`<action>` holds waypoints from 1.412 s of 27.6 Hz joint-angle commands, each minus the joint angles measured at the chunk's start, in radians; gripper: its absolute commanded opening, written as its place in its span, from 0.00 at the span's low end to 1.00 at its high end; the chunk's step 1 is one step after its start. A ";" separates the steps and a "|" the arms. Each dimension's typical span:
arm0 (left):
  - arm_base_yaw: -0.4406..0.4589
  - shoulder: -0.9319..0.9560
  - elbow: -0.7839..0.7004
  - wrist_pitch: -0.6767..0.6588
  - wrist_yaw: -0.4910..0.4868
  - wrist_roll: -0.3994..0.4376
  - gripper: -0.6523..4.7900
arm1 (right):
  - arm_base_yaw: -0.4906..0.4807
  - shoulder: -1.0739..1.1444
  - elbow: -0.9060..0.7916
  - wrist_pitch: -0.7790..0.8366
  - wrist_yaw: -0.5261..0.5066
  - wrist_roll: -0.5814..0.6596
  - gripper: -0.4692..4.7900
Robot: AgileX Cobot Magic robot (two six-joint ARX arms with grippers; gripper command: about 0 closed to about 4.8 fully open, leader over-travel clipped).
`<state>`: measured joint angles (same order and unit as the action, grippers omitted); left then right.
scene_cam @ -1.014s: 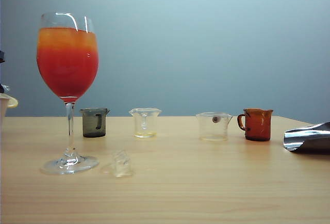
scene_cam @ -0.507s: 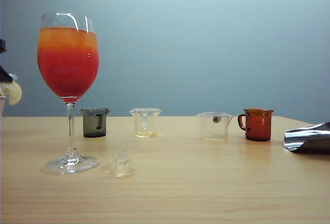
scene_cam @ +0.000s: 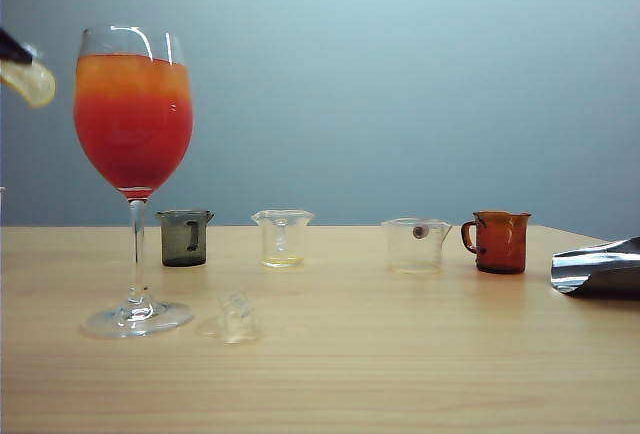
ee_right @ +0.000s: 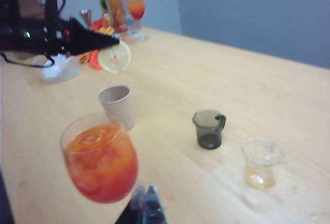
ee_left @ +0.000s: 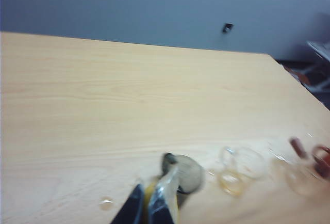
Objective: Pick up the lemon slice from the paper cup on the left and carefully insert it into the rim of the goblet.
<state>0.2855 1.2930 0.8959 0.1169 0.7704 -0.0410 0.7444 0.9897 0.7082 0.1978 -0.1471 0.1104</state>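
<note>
Since the earlier exterior frames the lemon slice (scene_cam: 30, 82) has risen from low at the left edge to about the height of the goblet's rim, while everything on the table (scene_cam: 400, 374) has stayed put. In the exterior view the slice hangs just left of the goblet (scene_cam: 133, 134), apart from it, pinched at its upper edge by the dark tip of the left gripper (scene_cam: 14, 49). It tilts, its flat face partly toward the camera. The right gripper is not seen here.

In the left wrist view the left gripper (ee_left: 150, 208) is clamped on the slice (ee_left: 150, 198), seen edge-on as a yellow sliver between the fingers.

In the right wrist view the slice (ee_right: 115, 57) shows its round face, held at the rind by the left gripper (ee_right: 114, 41) above the paper cup (ee_right: 116, 105). The goblet (ee_right: 100, 159) stands nearer. The right gripper (ee_right: 145, 203) is closed on nothing, held high above the table.

The slice is likely light, soft, wet and slippery, so the rind is the best hold. The glass is thin and top-heavy: press gently.
</note>
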 commanded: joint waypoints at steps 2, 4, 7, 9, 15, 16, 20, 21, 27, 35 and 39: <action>-0.055 -0.113 0.000 -0.092 0.027 0.052 0.11 | 0.051 0.002 0.117 -0.228 0.031 0.000 0.08; -0.081 -0.161 0.000 -0.127 0.037 0.052 0.11 | 0.069 0.002 0.149 -0.276 0.037 -0.001 0.08; -0.147 -0.272 0.000 -0.238 0.045 0.121 0.11 | 0.119 -0.001 0.180 -0.302 0.034 -0.003 0.08; -0.187 -0.348 0.000 -0.332 0.046 0.191 0.11 | 0.158 -0.002 0.182 -0.327 0.034 -0.003 0.08; -0.281 -0.468 0.000 -0.499 0.046 0.280 0.11 | 0.251 -0.011 0.182 -0.389 0.043 -0.003 0.08; -0.308 -0.477 0.000 -0.512 0.045 0.280 0.11 | 0.263 -0.018 0.182 -0.404 0.044 -0.002 0.08; -0.358 -0.476 0.000 -0.522 0.014 0.302 0.11 | 0.288 -0.023 0.182 -0.420 0.045 -0.002 0.08; -0.360 -0.476 0.000 -0.521 0.012 0.310 0.11 | 0.291 -0.023 0.182 -0.421 0.046 -0.002 0.08; -0.379 -0.437 0.000 -0.526 -0.015 0.327 0.11 | 0.292 -0.026 0.182 -0.426 0.090 -0.003 0.08; -0.385 -0.376 -0.001 -0.528 -0.026 0.410 0.11 | 0.290 -0.023 0.181 -0.426 0.130 -0.011 0.08; -0.385 -0.361 -0.001 -0.536 -0.026 0.431 0.11 | 0.290 -0.023 0.181 -0.425 0.130 -0.014 0.08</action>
<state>-0.0998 0.9291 0.8940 -0.4202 0.7429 0.3756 1.0325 0.9691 0.8852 -0.2382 -0.0189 0.1020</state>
